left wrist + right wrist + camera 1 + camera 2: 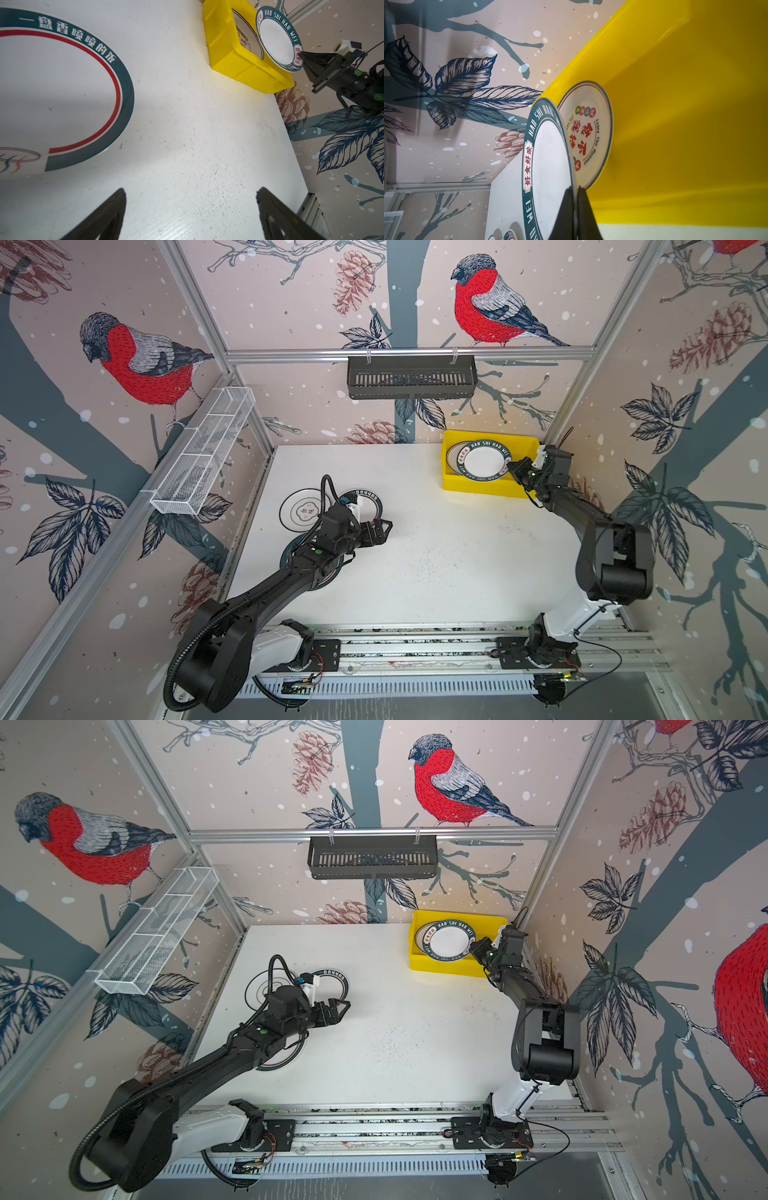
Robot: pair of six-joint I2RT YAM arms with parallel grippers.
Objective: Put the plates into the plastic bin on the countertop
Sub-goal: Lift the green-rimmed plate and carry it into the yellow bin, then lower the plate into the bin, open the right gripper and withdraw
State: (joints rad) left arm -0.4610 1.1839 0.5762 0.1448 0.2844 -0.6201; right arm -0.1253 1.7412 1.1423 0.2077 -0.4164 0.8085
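Right fingers (564,207) are pinching the green-rimmed plate (550,155), likely stiff, slick and chippable, by its rim above the yellow bin (675,124); left fingers (108,214) are gaping wide, empty.

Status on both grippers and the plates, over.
Right gripper shut on green-rimmed plate, tilted over the yellow bin. Left gripper open, empty, above countertop. Red-lettered plate already in bin. Nothing in the way.
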